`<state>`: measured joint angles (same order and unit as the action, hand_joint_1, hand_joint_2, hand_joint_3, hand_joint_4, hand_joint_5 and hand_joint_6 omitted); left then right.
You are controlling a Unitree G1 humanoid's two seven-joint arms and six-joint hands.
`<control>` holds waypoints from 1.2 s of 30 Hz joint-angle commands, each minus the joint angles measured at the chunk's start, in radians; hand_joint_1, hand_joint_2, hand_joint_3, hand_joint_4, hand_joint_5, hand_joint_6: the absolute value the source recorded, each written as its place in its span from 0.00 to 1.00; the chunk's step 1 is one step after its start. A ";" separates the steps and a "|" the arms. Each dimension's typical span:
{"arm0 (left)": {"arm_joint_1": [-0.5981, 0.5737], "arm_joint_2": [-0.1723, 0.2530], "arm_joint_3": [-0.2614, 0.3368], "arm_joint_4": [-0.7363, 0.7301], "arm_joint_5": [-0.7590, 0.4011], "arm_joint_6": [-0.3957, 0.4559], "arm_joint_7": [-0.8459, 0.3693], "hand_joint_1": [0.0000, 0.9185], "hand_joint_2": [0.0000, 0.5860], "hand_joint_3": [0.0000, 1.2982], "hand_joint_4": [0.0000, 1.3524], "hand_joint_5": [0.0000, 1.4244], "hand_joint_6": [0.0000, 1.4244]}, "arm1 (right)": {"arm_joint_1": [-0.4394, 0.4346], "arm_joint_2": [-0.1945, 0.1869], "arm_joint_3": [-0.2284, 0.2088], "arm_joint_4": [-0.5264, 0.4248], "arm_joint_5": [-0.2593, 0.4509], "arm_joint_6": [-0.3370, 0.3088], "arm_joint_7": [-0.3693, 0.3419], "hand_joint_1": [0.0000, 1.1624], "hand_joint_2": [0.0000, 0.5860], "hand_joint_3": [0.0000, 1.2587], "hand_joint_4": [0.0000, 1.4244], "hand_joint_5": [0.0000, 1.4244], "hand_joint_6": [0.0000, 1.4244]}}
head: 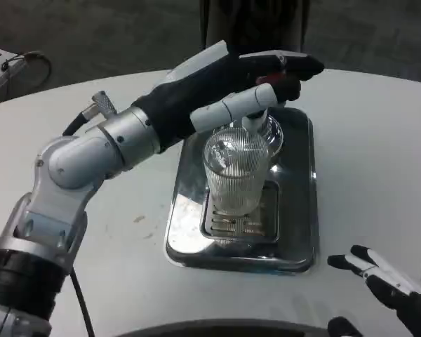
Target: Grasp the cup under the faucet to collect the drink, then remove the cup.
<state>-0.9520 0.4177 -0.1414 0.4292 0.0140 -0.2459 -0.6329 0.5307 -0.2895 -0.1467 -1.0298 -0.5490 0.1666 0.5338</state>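
Note:
A clear ribbed glass cup (235,175) stands upright on the slotted grate of a silver drip tray (298,232), right under the faucet spout (256,123). My left hand (252,88) reaches across from the left and sits on the faucet's top. Its dark fingers lie over the red-marked faucet handle (272,78) and the white thumb runs beneath it, just above the cup's rim. The hand does not touch the cup. Whether liquid is in the cup is unclear. My right hand (387,279) hovers low at the near right, fingers apart, holding nothing.
The dispenser's dark body (256,24) rises behind the tray. My left forearm (119,140) crosses the table's left half. A cable and small grey box (3,63) lie at the far left. White tabletop (372,140) spreads to the right of the tray.

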 commanded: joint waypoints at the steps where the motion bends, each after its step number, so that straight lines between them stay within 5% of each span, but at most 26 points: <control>1: 0.021 0.025 -0.052 0.046 0.081 -0.022 -0.026 0.00 0.15 0.19 0.12 0.17 0.16 | -0.025 -0.003 -0.004 -0.007 0.064 0.052 0.007 0.25 0.76 0.11 0.00 0.02 0.02; 7: 0.019 0.039 -0.060 0.065 0.102 -0.055 -0.021 0.00 0.15 0.19 0.11 0.16 0.15 | -0.056 0.003 0.002 0.000 0.131 0.096 -0.006 0.25 0.75 0.11 0.00 0.02 0.02; 12: 0.010 0.048 -0.070 0.083 0.125 -0.084 -0.012 0.00 0.15 0.19 0.11 0.16 0.15 | -0.093 0.023 0.011 0.024 0.226 0.126 -0.031 0.37 0.60 0.05 0.00 0.03 0.04; 17: 0.001 0.052 -0.076 0.098 0.148 -0.110 0.000 0.00 0.15 0.19 0.11 0.15 0.15 | -0.165 0.054 0.115 0.062 0.174 0.127 -0.124 0.52 0.46 0.00 0.00 0.05 0.08; 25: -0.001 0.057 -0.068 0.114 0.156 -0.126 0.009 0.00 0.06 0.18 0.10 0.15 0.15 | -0.354 0.128 0.294 0.232 0.046 0.189 -0.240 0.55 0.42 0.00 0.00 0.04 0.08; 36: -0.004 0.063 -0.054 0.118 0.149 -0.137 0.011 0.00 0.03 0.18 0.10 0.15 0.15 | -0.491 0.211 0.317 0.448 0.053 0.122 -0.434 0.56 0.41 0.00 0.00 0.02 0.05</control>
<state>-0.9898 0.4582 -0.1792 0.5167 0.1272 -0.4106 -0.6045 0.0678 -0.0922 0.1659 -0.6230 -0.4895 0.3086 0.1419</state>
